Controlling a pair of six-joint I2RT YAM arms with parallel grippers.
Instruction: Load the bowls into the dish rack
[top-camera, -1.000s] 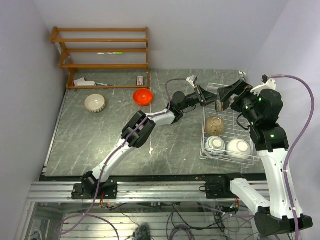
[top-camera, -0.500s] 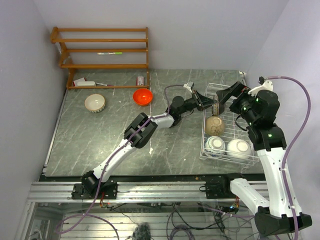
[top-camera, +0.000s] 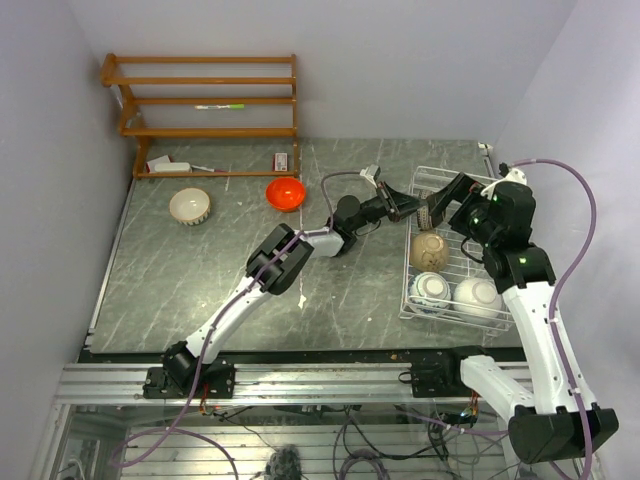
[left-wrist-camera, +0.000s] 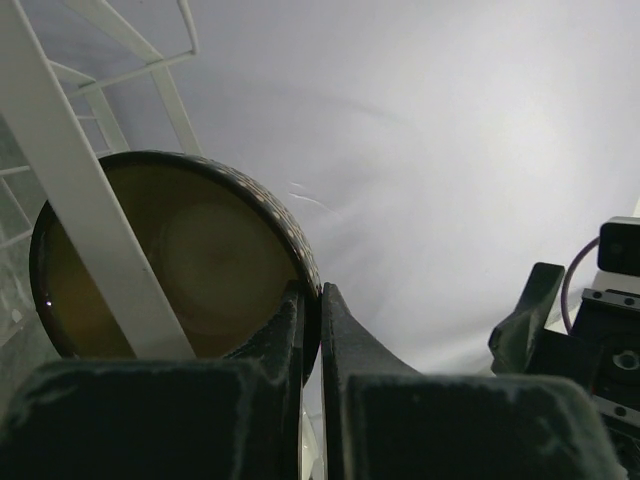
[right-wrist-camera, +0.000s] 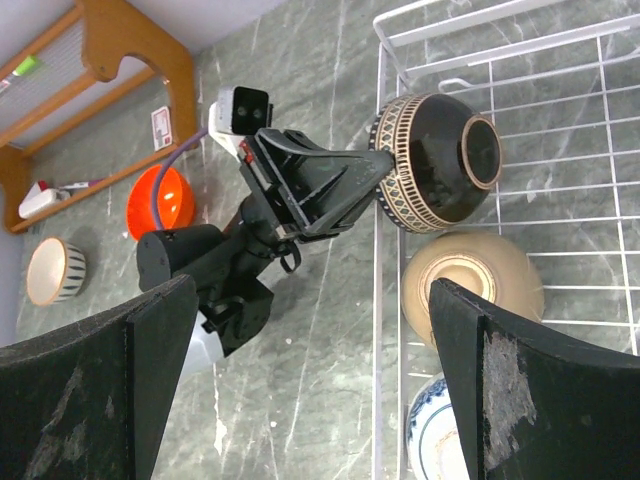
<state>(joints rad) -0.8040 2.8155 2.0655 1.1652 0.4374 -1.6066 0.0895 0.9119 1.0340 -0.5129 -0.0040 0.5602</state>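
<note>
Dark bowl (right-wrist-camera: 437, 165) stays in left claw (left-wrist-camera: 311, 297); right claw (right-wrist-camera: 312, 295) nears.

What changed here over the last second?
The right arm swung left, its right gripper nearing the dark-rimmed bowl. The left gripper, still pinching its rim, shifted it slightly left at the dish rack's edge. Nothing grabbed or released. The beige bowl, blue-and-white bowl and white bowl in the rack, and orange bowl and cream bowl on the table, stayed.

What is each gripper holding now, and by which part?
The left gripper pinches the dark-rimmed brown bowl by its rim, one finger inside, one outside. The right gripper is open and holds nothing.
</note>
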